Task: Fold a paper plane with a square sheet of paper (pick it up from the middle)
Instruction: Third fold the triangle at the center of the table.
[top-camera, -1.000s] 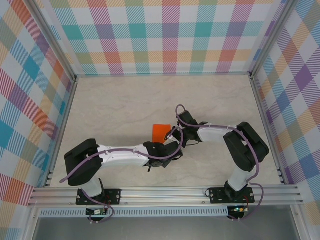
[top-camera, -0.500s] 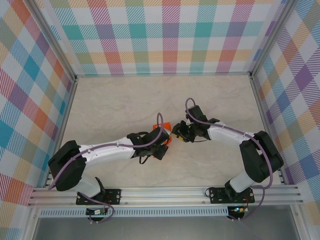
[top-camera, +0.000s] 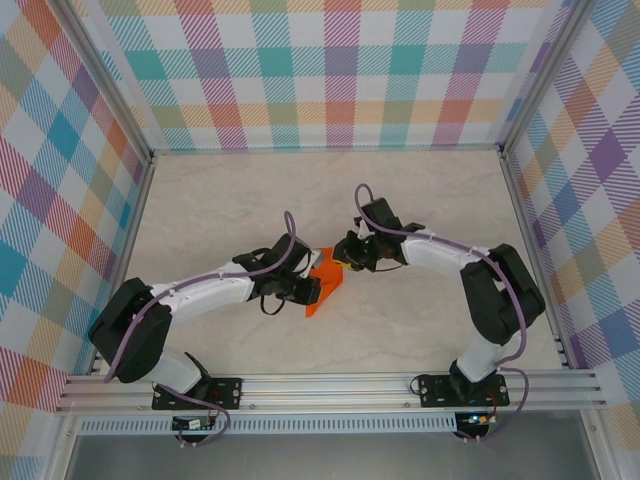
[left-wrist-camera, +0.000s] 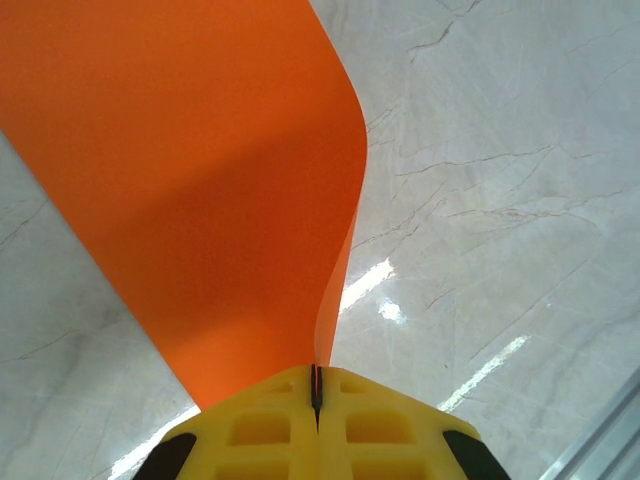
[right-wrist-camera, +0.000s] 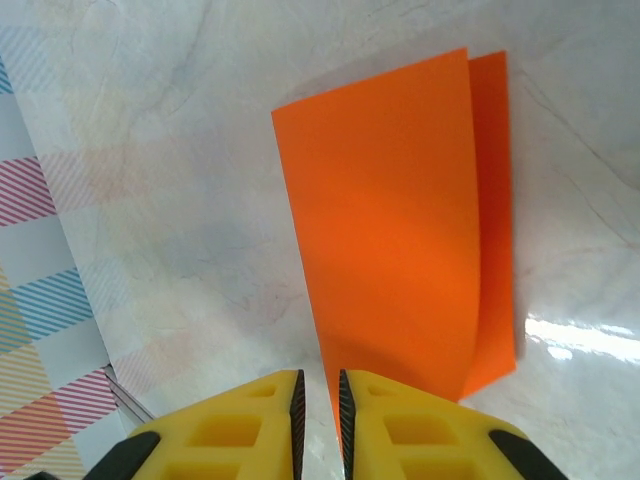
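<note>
Orange paper plane (top-camera: 322, 281) (a sheet folded double) sits at the middle of the top view, between the two arms and above the marbled tabletop (top-camera: 220, 210). Left fingers (left-wrist-camera: 270, 430) are clenched flat on its lower edge, and the sheet bows upward from them. Right fingers (right-wrist-camera: 250, 420) stand a slit apart, the paper's corner running into that slit. Whether they pinch it I cannot tell.

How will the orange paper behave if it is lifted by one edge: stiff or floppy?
Probably floppy: the orange paper bows in a curve away from the shut left gripper instead of standing flat. It is likely very light, being one thin sheet folded over. The fold looks loose in the right wrist view, so it may spring open when released.
</note>
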